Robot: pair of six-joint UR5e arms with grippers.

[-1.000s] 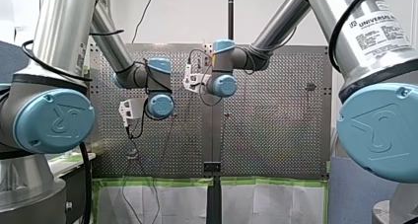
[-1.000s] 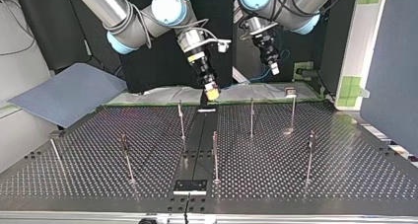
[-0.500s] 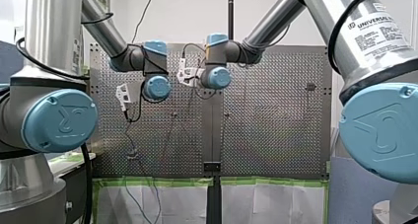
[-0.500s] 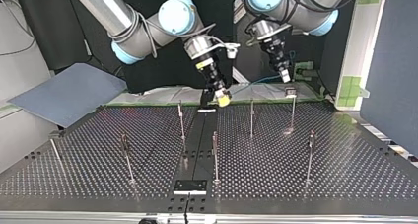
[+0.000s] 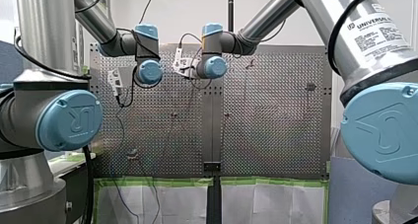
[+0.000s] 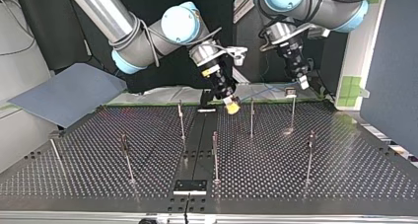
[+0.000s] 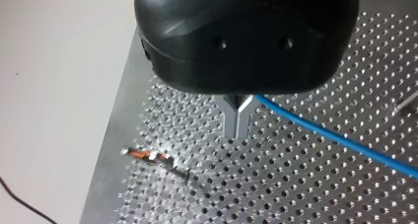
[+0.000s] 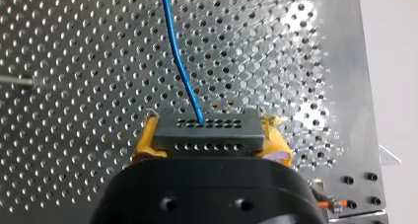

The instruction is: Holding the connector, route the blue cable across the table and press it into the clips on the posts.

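Cable [image 8: 180,61], blue, comes out of the dark connector [image 8: 207,132] and runs ahead over the perforated desk [image 6: 345,169]. Right tool [image 6: 230,105] is clenched on the connector, with yellow pads [image 8: 145,142] on both its ends. In the top view the right tool is tilted, low over the desk's far edge near the middle, just beside a post [image 6: 251,118]. Left tool [image 7: 238,128] has its metal fingers pinched together with the cable leaving at their side, so it looks nipped on the cable as far as the wrist view shows. The top view puts the left tool at the right, just above the clip [image 6: 291,92] on the next post [image 6: 293,113]. A faint blue line spans between the two tools in the air, too thin to tell if it touches a clip. Other posts stand upright, well apart, across the desk.
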